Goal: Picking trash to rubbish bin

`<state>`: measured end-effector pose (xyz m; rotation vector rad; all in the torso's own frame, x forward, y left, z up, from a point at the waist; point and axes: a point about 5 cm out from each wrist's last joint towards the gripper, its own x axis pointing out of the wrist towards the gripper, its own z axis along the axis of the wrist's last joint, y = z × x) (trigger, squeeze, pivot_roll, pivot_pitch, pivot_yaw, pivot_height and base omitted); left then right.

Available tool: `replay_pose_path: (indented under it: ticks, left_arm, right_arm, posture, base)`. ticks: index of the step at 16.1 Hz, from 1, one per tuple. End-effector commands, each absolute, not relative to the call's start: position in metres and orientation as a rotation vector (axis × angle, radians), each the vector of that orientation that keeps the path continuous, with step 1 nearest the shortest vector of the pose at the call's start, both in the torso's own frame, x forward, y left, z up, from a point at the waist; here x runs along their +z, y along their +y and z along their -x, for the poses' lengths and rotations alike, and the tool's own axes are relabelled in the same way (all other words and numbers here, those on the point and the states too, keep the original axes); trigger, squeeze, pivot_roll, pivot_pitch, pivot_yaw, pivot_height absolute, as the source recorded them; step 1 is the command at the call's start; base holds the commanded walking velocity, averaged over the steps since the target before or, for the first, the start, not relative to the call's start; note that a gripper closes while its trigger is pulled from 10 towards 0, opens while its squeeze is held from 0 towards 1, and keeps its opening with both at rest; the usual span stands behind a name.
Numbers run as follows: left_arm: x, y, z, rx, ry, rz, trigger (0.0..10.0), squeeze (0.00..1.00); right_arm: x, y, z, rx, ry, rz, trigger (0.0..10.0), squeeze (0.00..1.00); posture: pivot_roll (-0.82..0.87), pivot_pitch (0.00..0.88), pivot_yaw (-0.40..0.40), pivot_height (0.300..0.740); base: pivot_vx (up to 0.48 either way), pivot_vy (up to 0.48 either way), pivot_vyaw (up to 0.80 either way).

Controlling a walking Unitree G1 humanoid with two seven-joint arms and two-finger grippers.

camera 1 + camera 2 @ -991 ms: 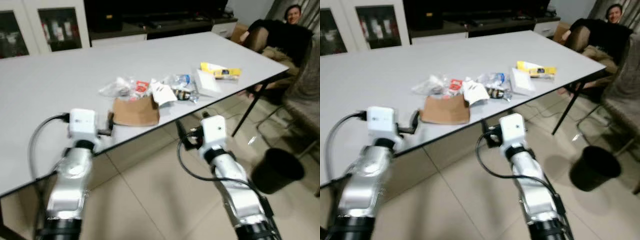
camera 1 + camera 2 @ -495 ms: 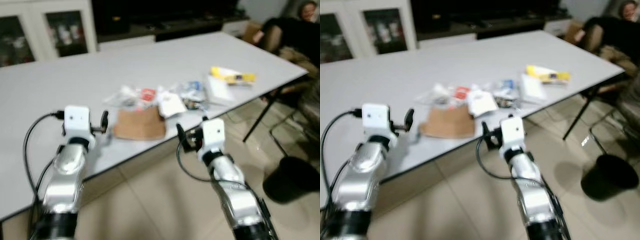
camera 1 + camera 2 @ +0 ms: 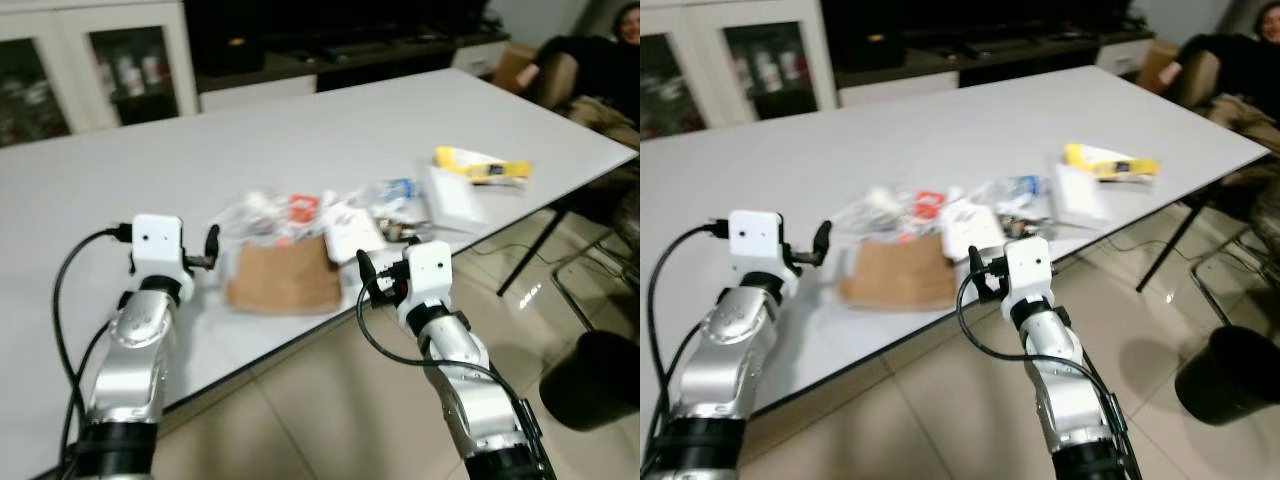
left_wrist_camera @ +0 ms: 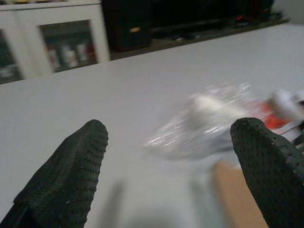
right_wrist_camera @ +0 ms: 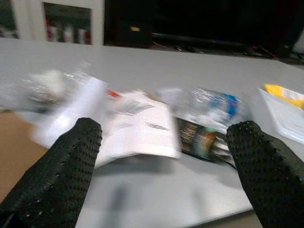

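Left eye view: both end effectors released, facing trash at frame centre.
Trash pile (image 3: 330,215) lies on the surface (image 3: 120,160); right end effector (image 3: 375,278) is nearer than left end effector (image 3: 210,245); bin (image 3: 600,380) lower right.

table (image 3: 120,150): smooth, matt grey
cardboard piece (image 3: 285,277): brown, matt paper
clear wrapper (image 4: 204,124): crinkled, glossy plastic
left tool (image 4: 171,171) fingers (image 4: 71,166): black, pebbled rubber
floor (image 3: 330,420): glossy tile

Tabletop (image 3: 120,170): 1. Brown bag (image 3: 284,277): 1. Yellow packet (image 3: 482,165): 1. Bin (image 3: 603,377): 1. Person (image 3: 590,62): 1. Wrappers blurred, uncounted.
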<state>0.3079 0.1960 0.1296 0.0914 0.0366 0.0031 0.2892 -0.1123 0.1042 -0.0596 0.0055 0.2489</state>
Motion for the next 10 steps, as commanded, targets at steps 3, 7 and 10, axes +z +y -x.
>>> replay_pose_path:
  ticks: [3, 7, 10]
  left_arm:
    - [0.121, 0.190, -0.310, -0.086, 0.115, -0.012, 10.0, 0.00]
    - [0.105, 0.198, -0.303, -0.111, 0.235, 0.047, 10.0, 1.00]
    - [0.099, 0.194, -0.299, -0.211, 0.299, 0.151, 10.0, 1.00]
  right_arm:
    - [0.106, -0.117, -0.291, 0.228, 0.005, 0.048, 10.0, 0.00]
    - [0.105, -0.111, -0.296, 0.242, 0.017, 0.012, 10.0, 0.00]
    - [0.107, -0.104, -0.303, 0.268, 0.023, -0.021, 10.0, 0.00]
  posture:
    - [0.02, 0.000, -0.034, 0.740]
    - [0.03, 0.000, -0.027, 0.740]
    - [0.04, 0.000, -0.028, 0.740]
  base:
    - [0.000, 0.000, 0.00]
    - [0.000, 0.000, 0.00]
    - [0.000, 0.000, 0.00]
